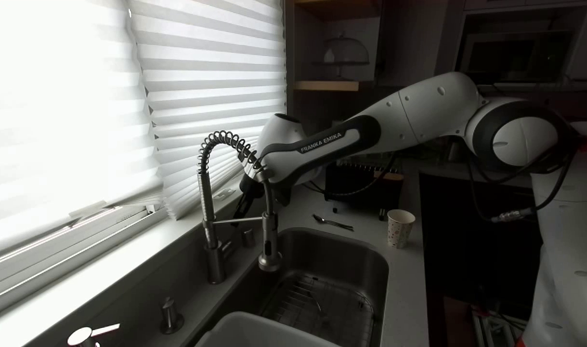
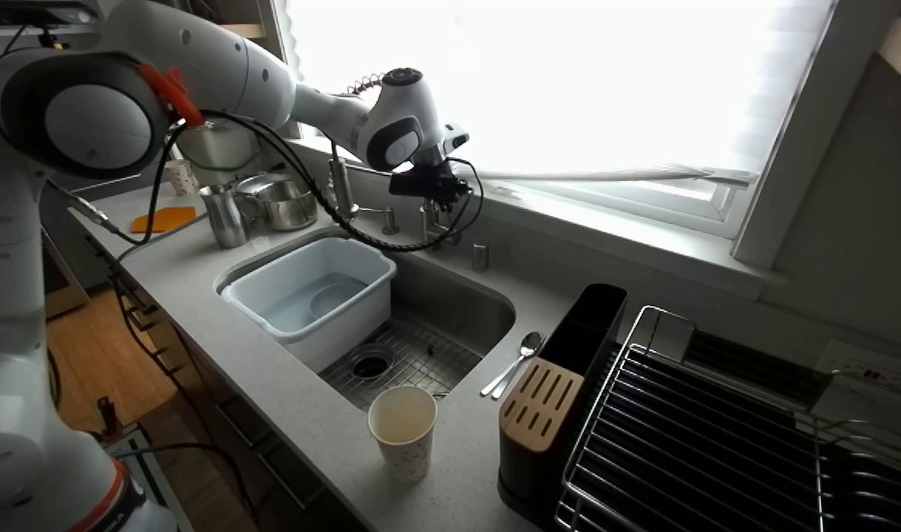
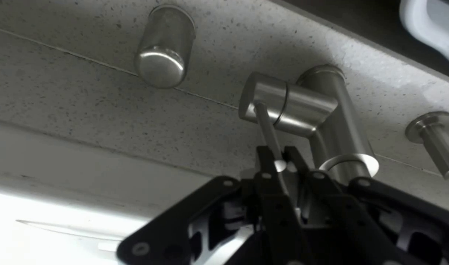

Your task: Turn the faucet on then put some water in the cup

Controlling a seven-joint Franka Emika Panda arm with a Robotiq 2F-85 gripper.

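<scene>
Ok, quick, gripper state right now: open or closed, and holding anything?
Gripper: closed on the faucet lever; how firmly, the wrist view can't tell.

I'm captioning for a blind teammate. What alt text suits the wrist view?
Close-up of a black gripper, its narrowly spaced jaws at the end of the lever of a metal faucet; whether they pinch it is unclear. On the speckled counter, a metal cylinder stands at left and another metal fixture at right, with part of a pale tub at top right.
</scene>
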